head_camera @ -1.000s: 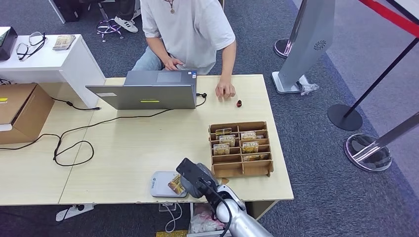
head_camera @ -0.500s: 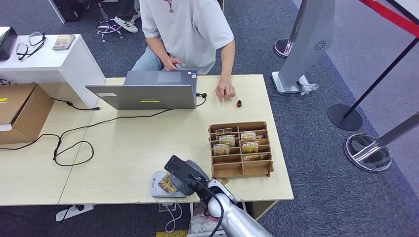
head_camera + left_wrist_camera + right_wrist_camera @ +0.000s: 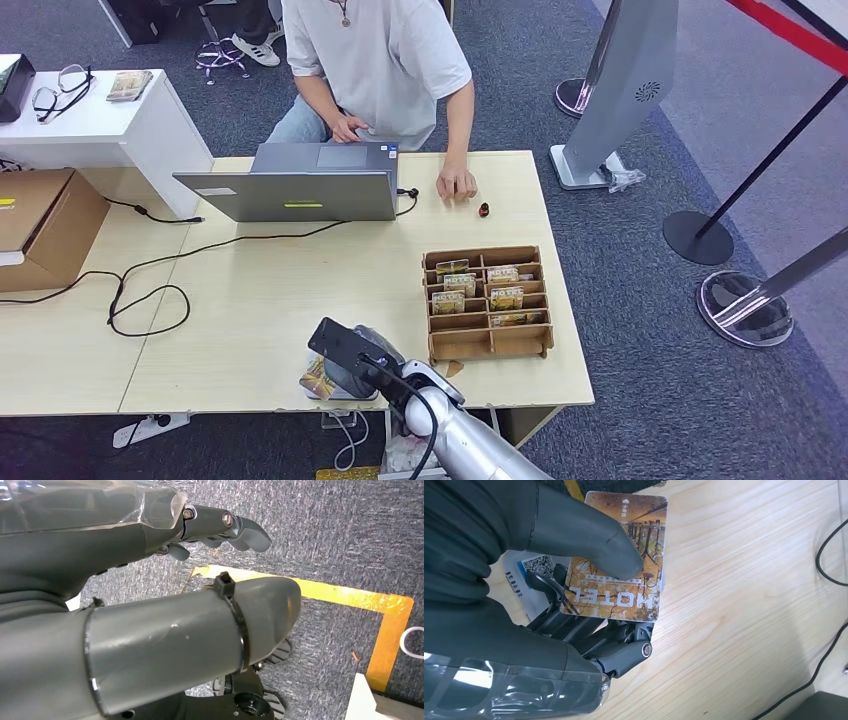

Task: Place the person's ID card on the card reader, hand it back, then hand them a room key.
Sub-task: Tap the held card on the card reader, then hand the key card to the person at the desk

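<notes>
My right hand [image 3: 352, 360] hovers low over the table's front edge and pinches a card [image 3: 317, 378] between thumb and fingers. The card [image 3: 634, 592] carries an autumn picture and the word HOTEL; my thumb [image 3: 589, 535] presses on its face. Beneath the hand lies the pale card reader [image 3: 526, 572] with a QR label, mostly hidden in the head view. The card sticks out past the reader's left side. The person [image 3: 385, 60] sits at the far side, one hand [image 3: 456, 185] resting on the table. My left hand [image 3: 220, 527] hangs over the carpet and holds nothing.
A wooden tray [image 3: 488, 340] with several key cards stands just right of my hand. A laptop [image 3: 300, 185] sits at the far edge, and black cables [image 3: 150, 300] loop across the left half. A small dark object [image 3: 484, 209] lies near the person's hand. A cardboard box [image 3: 40, 225] is far left.
My right hand has slid left along the front edge with the card, from the reader's right side to past its left side. The person has not moved.
</notes>
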